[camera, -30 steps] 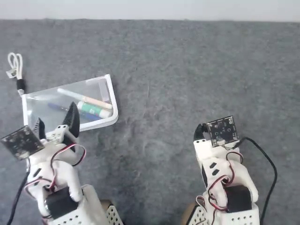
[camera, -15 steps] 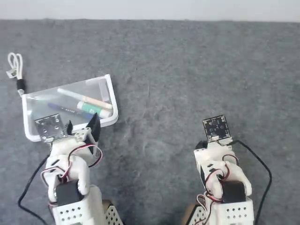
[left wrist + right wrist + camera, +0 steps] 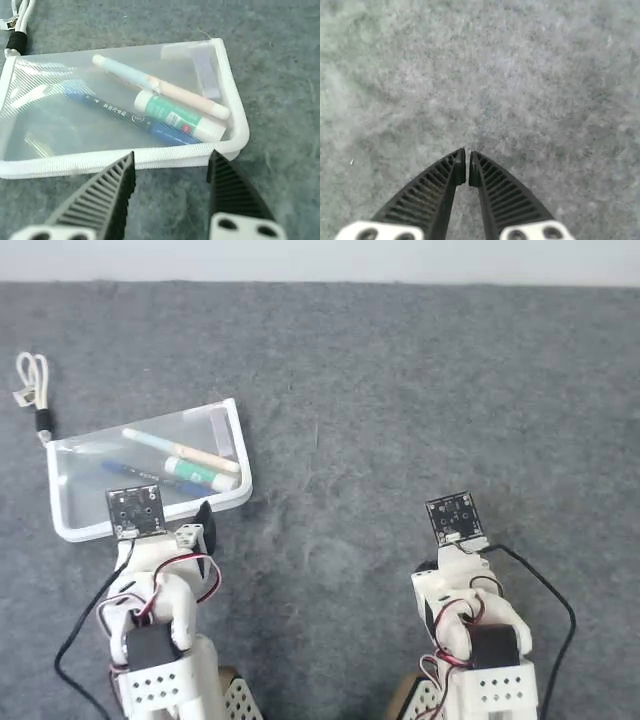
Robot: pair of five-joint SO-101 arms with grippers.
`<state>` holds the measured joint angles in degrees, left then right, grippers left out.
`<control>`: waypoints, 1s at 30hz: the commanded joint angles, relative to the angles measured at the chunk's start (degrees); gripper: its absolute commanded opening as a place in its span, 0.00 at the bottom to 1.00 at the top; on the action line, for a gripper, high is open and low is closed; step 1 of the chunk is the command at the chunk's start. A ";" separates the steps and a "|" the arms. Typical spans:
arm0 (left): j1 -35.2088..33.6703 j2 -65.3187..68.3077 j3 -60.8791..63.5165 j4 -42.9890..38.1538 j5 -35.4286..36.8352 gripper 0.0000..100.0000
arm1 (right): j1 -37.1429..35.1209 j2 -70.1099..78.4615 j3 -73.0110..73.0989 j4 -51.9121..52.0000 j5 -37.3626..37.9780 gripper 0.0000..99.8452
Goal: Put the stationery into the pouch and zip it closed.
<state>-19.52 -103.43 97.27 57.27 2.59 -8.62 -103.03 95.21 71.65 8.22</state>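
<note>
- Shifted: left gripper (image 3: 172,161) swung over to just off the near edge of the clear, white-trimmed plastic pouch (image 3: 50,135); jaws wide apart, empty.
- Right gripper (image 3: 467,156): well apart from pouch, jaws nearly together, empty.
- Pastel pen (image 3: 160,87), blue pen (image 3: 115,111), green-labelled glue stick (image 3: 180,120): inside pouch.

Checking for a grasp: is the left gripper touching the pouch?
Cannot tell: left wrist view shows the left gripper over the pouch edge, height unclear.

Left arm (image 3: 150,610): tucked low at the near left, wrist pointing toward the far side.
Left pincer (image 3: 171,157): fingers spread wide apart, nothing between them.
Right arm (image 3: 468,625): tucked low at the near right, wrist pointing far.
Right pincer (image 3: 468,152): fingertips almost touching, gripping nothing.
</note>
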 commanded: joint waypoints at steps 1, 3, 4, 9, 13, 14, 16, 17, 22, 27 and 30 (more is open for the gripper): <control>0.00 -0.97 -0.75 0.79 -0.44 0.22 | 0.48 -0.92 1.23 0.92 -0.18 0.01; 0.00 -0.97 -0.75 5.01 -0.44 0.22 | 0.40 -0.92 1.23 3.38 -0.18 0.01; 0.00 -0.97 -0.75 7.21 -0.44 0.22 | 0.40 -0.92 1.23 3.56 -0.44 0.01; 0.00 -0.97 -0.75 11.52 -0.44 0.22 | 0.40 -0.92 1.23 3.38 -0.35 0.01; 0.09 -0.97 -0.75 12.31 -0.44 0.22 | 0.40 -0.92 1.23 3.38 -0.35 0.01; 0.09 -0.97 -0.75 13.54 -0.44 0.22 | 0.40 -0.92 1.23 3.38 -0.35 0.01; 0.18 -1.05 -0.75 15.30 -0.44 0.22 | 0.40 -0.92 1.23 3.38 -0.35 0.01; 0.18 -1.05 -0.75 14.95 -0.44 0.22 | 0.40 -0.92 1.23 3.38 -0.35 0.01; 0.18 -1.05 -0.75 15.03 -0.44 0.22 | 0.40 -0.92 1.23 3.38 -0.35 0.01; 0.18 -1.05 -0.75 15.03 -0.44 0.22 | 0.40 -0.92 1.23 3.38 -0.35 0.01; 0.18 -1.05 -0.75 15.03 -0.44 0.22 | 0.40 -0.92 1.23 3.38 -0.35 0.01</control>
<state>-19.52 -103.43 97.27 72.04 2.59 -8.62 -103.03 95.21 74.73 8.22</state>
